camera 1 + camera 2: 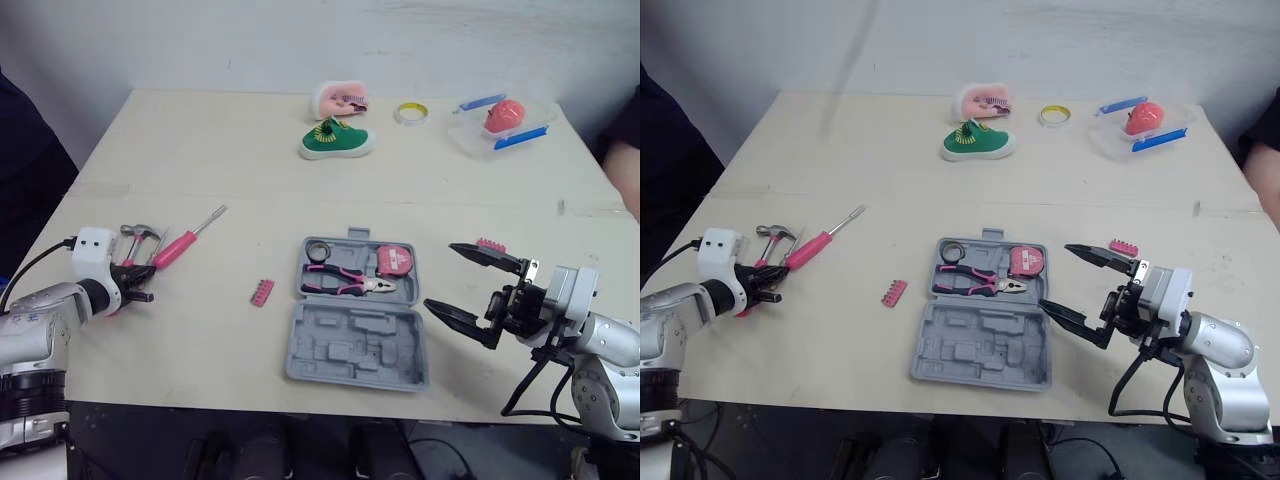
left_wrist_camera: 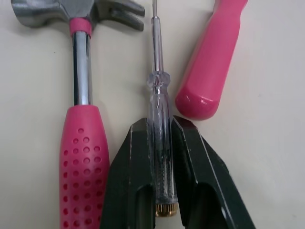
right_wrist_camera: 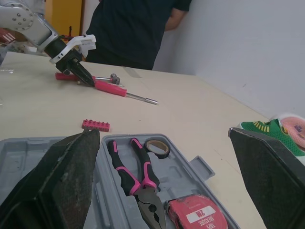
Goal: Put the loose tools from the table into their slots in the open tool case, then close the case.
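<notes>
Left wrist view: left gripper [image 2: 160, 125] clamped on the clear screwdriver [image 2: 158, 90], between hammer [image 2: 81, 95] and pink screwdriver handle [image 2: 209, 62].

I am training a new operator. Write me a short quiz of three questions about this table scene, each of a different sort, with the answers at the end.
1. True or false: the left gripper is shut on a tool with a pink handle.
2. Which of these already lies in the tool case? A. pliers B. hammer C. pink-handled screwdriver
3. Fill in the gap: the right gripper, beside the case, is ____ (open or shut).

Key
1. False. It is shut on the clear tester screwdriver.
2. A. The pliers lie in the upper half of the case.
3. Open. Nothing is between its fingers.
</notes>
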### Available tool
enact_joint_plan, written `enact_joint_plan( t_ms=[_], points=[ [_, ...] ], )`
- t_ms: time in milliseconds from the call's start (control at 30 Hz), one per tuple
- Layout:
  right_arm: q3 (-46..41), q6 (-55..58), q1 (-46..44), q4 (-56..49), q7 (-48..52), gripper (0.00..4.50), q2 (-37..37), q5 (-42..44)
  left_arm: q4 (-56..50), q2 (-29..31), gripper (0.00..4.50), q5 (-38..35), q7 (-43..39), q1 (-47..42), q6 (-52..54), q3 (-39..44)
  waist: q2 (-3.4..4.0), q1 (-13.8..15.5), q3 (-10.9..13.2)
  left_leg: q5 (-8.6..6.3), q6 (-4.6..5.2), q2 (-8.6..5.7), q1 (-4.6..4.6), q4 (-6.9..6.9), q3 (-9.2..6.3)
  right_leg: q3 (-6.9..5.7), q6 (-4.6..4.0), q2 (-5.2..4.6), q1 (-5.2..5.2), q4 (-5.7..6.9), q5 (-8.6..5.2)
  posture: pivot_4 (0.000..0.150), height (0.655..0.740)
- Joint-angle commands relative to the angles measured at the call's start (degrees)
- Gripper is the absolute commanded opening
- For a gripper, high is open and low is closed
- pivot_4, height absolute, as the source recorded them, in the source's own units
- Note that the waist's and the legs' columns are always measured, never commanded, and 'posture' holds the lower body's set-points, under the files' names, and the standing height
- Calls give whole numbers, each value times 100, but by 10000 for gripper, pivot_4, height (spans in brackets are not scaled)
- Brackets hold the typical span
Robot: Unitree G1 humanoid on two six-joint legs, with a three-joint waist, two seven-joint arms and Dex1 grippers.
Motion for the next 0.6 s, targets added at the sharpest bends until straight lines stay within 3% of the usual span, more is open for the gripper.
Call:
enact_joint_plan(
  t_ms=[33, 167, 367, 600],
  points=[
    [-178, 0, 41, -266, -27, 45000, -103, 84, -761, 144, 95, -371, -226, 140, -233, 655, -20, -6, 9, 0, 0, 1, -3, 0, 0, 0, 0, 0, -3, 0, 0, 1500, 7400],
    [-242, -1, 52, -267, -18, 45000, -166, 84, -1428, 441, 95, -453, -499, 345, -428, 802, -23, -30, 7, -2, 0, 1, -6, -1, 0, 0, 0, 0, -4, -6, 0, 1500, 7400],
    [-621, -155, 267, -66, 230, 45000, -492, 49, -2090, 795, 95, -807, -1684, 186, -1216, 457, -22, 25, 7, -8, -12, 0, -6, -5, 0, -1, -1, 0, 1, -20, 0, 1500, 7400],
    [-1043, -97, 720, -135, 432, 45000, -743, 173, -2536, 855, 95, -718, -3142, -364, -2098, -1077, -22, 115, 7, -2, -1, -2, -6, -6, 4, -2, 0, 1, 4, -26, 0, 1500, 7400]
  ],
)
